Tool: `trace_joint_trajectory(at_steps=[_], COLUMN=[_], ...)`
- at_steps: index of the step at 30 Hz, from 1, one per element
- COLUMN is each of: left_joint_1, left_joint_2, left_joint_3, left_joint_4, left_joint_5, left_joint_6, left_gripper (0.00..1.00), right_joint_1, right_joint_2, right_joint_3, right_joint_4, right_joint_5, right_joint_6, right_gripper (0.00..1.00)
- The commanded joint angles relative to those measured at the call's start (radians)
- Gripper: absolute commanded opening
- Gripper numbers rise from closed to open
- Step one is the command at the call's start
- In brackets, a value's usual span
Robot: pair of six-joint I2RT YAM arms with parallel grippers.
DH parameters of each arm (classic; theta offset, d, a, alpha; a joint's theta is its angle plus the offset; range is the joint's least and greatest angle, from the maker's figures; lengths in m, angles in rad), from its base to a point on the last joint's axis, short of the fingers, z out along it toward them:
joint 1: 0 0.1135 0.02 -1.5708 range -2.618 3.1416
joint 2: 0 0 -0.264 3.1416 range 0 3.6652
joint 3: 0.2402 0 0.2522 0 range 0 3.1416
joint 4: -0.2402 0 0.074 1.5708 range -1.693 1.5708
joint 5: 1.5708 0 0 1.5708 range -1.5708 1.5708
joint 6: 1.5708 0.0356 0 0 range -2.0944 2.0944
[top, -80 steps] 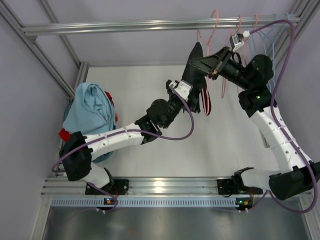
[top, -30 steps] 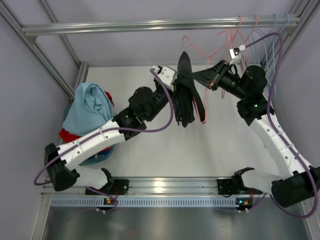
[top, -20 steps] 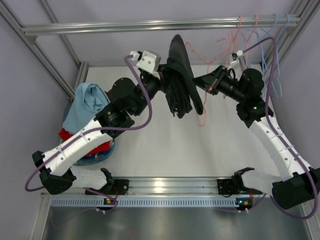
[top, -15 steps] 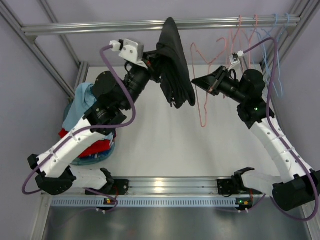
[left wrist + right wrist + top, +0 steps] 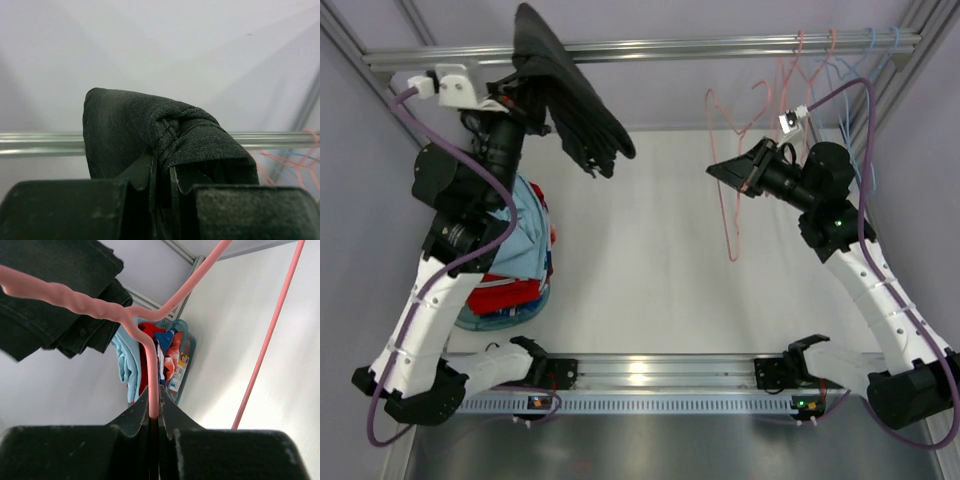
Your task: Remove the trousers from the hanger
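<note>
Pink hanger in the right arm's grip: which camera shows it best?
The top external view: the full hanger dangles from the right gripper, apart from the trousers. The right wrist view shows only a stretch of its wire clamped in the jaws. The left wrist view shows mainly trousers.

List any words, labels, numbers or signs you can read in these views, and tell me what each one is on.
No text can be read in any view.
Printed tag among the clothes in the blue basket, right wrist view: there is some print, but it is too small and blurred to read.
The trousers and the pink hanger: no label or marking shows.
</note>
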Motion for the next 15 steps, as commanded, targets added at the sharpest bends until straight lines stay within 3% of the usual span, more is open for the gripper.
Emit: trace_joint_trajectory(at_steps=[1, 5, 15], left_joint_1=[0.116, 0.3, 0.517], left_joint_2=[-0.131, -0.239, -0.471], left_joint_3=[-0.018, -0.03, -0.07], left_joint_4=[0.091, 0.009, -0.138], left_joint_5=[0.011, 0.02, -0.02], left_joint_6=[-0.061, -0.106, -0.035], left_gripper=[0.0, 0.0, 0.0], right_joint_1=[0.008, 0.008, 0.01], right_joint_2=[-0.038, -0.054, -0.075], right_joint_3=[0.02, 0.003, 0.0], right_joint_4=[0.02, 0.009, -0.023], right_joint_5=[-0.006, -0.012, -0.022], right_joint_6=[-0.046, -0.055, -0.078], right_gripper=[0.0, 0.0, 0.0])
